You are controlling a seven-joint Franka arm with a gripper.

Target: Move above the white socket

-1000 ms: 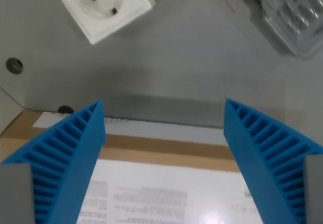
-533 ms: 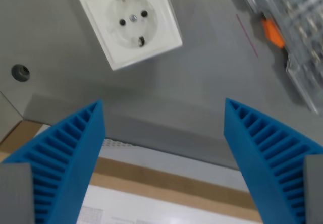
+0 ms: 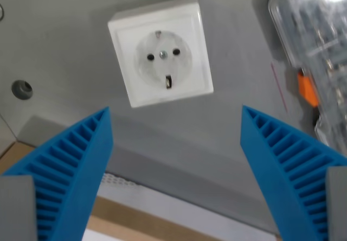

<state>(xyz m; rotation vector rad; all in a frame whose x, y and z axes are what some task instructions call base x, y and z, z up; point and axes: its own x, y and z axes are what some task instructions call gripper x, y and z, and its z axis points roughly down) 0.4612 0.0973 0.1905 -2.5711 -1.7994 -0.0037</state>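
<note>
White socket (image 3: 161, 50): square, flat on grey counter (image 3: 65, 45), at 12 o'clock of wrist view, slightly tilted, two pin holes and centre screw visible. Pincer (image 3: 176, 143): blue ribbed fingers (image 3: 70, 170) spread wide, released, nothing between; socket lies just beyond the gap. Clear plastic case (image 3: 312, 51) with orange clip (image 3: 307, 89): 2 o'clock, apart from socket. Round hole (image 3: 21, 89) in counter: 9 o'clock. Cardboard edge (image 3: 135, 222): 6 o'clock.
</note>
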